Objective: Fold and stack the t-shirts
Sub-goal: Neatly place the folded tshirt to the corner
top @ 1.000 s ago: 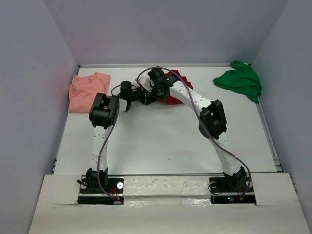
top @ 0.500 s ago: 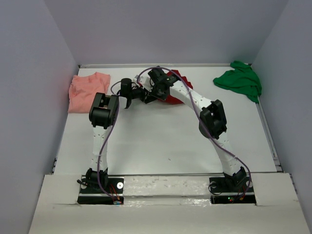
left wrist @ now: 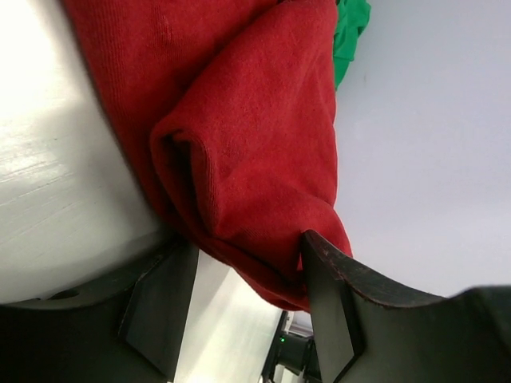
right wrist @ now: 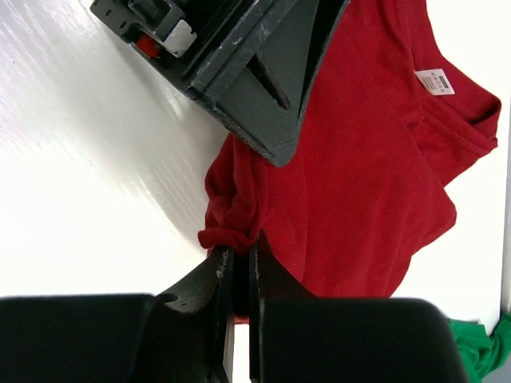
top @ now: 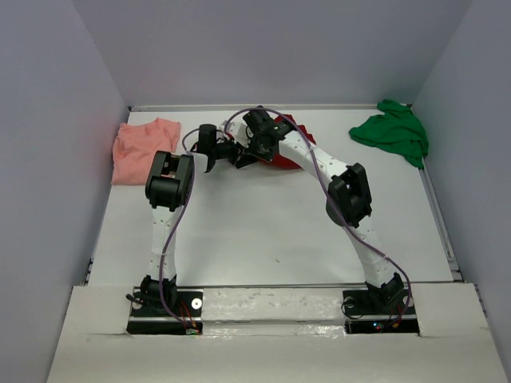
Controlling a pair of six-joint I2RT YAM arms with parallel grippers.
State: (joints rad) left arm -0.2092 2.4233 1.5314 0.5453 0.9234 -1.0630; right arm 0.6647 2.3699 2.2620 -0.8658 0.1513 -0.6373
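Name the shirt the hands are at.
The dark red shirt, back middle, pinched by the right hand; the pink shirt and green shirt lie untouched in the corners.

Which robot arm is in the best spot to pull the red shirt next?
Probably the right gripper: its jaws are shut on the red shirt at its edge. The left gripper has its jaws open around a fold, gripping nothing.

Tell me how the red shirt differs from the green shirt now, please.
The red shirt lies at the middle back; the green shirt lies in the far right corner. The right gripper pinches the red shirt; nothing touches the green shirt. Both are crumpled, unfolded.
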